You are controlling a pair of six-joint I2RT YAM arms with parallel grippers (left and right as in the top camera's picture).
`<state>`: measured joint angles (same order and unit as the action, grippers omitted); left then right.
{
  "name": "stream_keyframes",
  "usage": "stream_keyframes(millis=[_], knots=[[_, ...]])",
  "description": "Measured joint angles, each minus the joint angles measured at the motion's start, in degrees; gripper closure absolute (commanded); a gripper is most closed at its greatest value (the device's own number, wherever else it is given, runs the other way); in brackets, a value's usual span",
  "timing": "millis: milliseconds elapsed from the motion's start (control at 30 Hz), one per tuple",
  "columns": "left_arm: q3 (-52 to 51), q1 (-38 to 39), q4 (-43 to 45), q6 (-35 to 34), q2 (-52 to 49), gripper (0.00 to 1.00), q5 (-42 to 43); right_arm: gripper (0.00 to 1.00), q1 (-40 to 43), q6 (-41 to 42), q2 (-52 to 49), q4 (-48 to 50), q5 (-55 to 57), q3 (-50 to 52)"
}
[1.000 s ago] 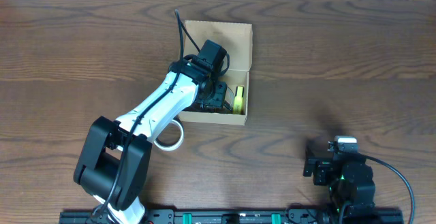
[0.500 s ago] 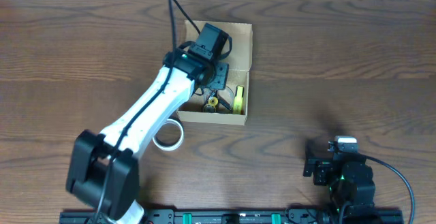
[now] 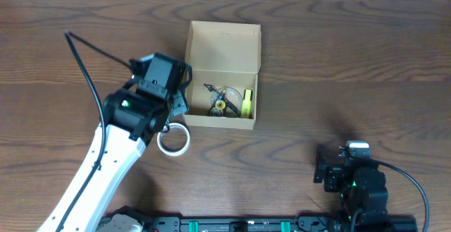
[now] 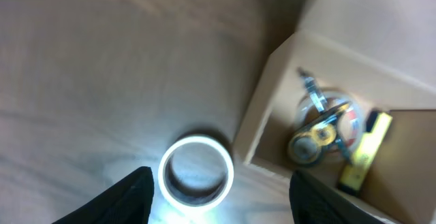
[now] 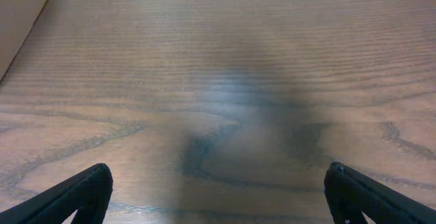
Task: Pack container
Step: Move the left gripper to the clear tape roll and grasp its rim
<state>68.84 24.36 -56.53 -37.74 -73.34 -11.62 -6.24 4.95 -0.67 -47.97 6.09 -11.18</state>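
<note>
Withdrawn from the container (image 3: 223, 45), the left hand (image 4: 219, 200) hovers wide open, empty, over a tape roll (image 4: 196, 178).

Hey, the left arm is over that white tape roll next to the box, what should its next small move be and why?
Probably lower the left gripper straight down around the tape roll. Its fingers stand open on either side of the roll, which lies flat on the table just outside the box, not yet packed.
</note>
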Motion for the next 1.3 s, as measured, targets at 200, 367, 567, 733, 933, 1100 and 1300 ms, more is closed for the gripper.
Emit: stream_keyframes(millis=[200, 367, 567, 733, 933, 1100, 1300], knots=[[-11.52, 0.0, 2.58, -11.67, 3.63, 0.34, 0.04, 0.01, 0.0, 0.0, 0.0, 0.0, -0.02, 0.0], [-20.44, 0.0, 7.74, -21.07, 4.11, 0.34, 1.09, 0.01, 0.0, 0.0, 0.0, -0.02, -0.04, 0.0], [-28.11, 0.0, 15.56, -27.65, 4.13, 0.34, 3.26, 0.01, 0.0, 0.0, 0.0, -0.04, -0.07, 0.0], [-34.42, 0.0, 20.02, -32.52, 4.13, 0.34, 6.25, 0.01, 0.0, 0.0, 0.0, -0.07, -0.07, 0.0], [-35.52, 0.0, 20.96, -34.1, 4.09, 0.37, 8.5, 0.01, 0.0, -0.02, 0.0, -0.02, -0.07, 0.0], [-35.52, 0.0, 21.05, -34.29, 0.79, 0.39, 9.79, 0.01, 0.0, -0.02, 0.0, 0.0, -0.07, 0.0], [-35.52, 0.0, 22.12, -34.45, -3.43, 0.45, 11.37, 0.01, 0.0, 0.0, 0.0, -0.02, -0.07, 0.0]])
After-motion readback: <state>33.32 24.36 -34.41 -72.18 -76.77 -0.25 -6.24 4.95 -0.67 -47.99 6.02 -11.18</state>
